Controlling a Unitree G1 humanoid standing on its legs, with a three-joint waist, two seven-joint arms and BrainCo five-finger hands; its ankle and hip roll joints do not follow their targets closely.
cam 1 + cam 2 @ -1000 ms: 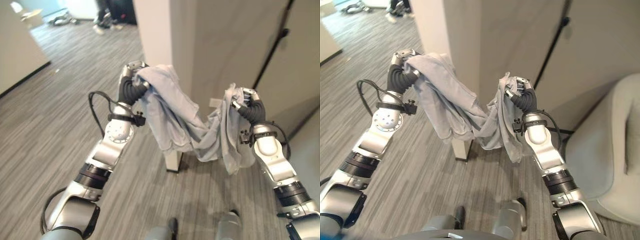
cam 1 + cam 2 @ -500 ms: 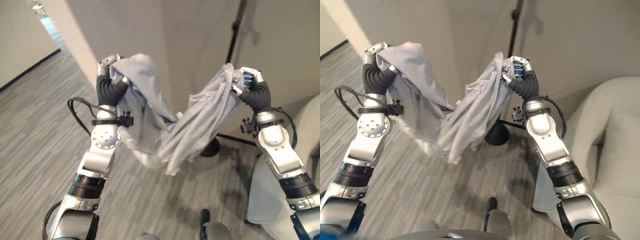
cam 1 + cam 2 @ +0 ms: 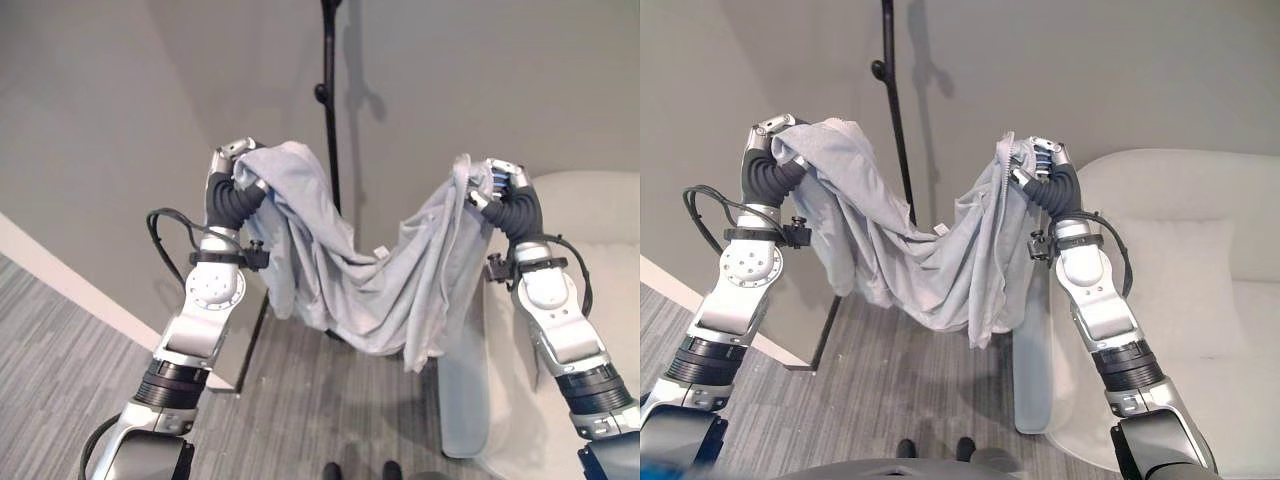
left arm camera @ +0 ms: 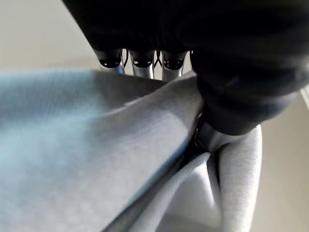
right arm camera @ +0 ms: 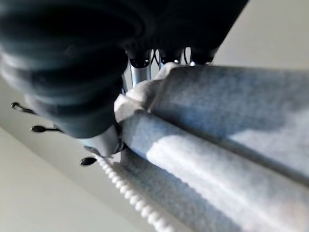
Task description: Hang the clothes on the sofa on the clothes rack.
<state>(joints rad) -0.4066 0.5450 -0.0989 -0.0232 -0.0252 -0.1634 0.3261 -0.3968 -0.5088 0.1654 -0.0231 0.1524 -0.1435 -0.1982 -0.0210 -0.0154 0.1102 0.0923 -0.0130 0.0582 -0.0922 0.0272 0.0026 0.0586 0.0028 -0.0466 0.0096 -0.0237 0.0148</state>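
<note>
A plain grey wall (image 3: 120, 120) fills the background, with grey striped flooring (image 3: 60, 400) below and a pale sofa (image 3: 1180, 260) to the robot's right. A thin black clothes rack pole (image 3: 328, 110) stands upright against the wall, rising between the two raised arms and behind the cloth.

The light grey garment (image 3: 370, 285) is held up in the air, stretched between both hands and sagging in a deep curve in the middle, its lowest folds hanging well above the floor. It is in front of the pole; whether it touches it cannot be told.

The left hand (image 3: 232, 165) is raised at the garment's one end, its fingers (image 4: 140, 63) curled over a bunch of the cloth, with fabric draped over and below the wrist. The right hand (image 3: 500, 180) is raised at about the same height near the sofa, its fingers (image 5: 140, 65) closed on the other end, where a zip edge (image 5: 130, 193) runs beside the thumb
</note>
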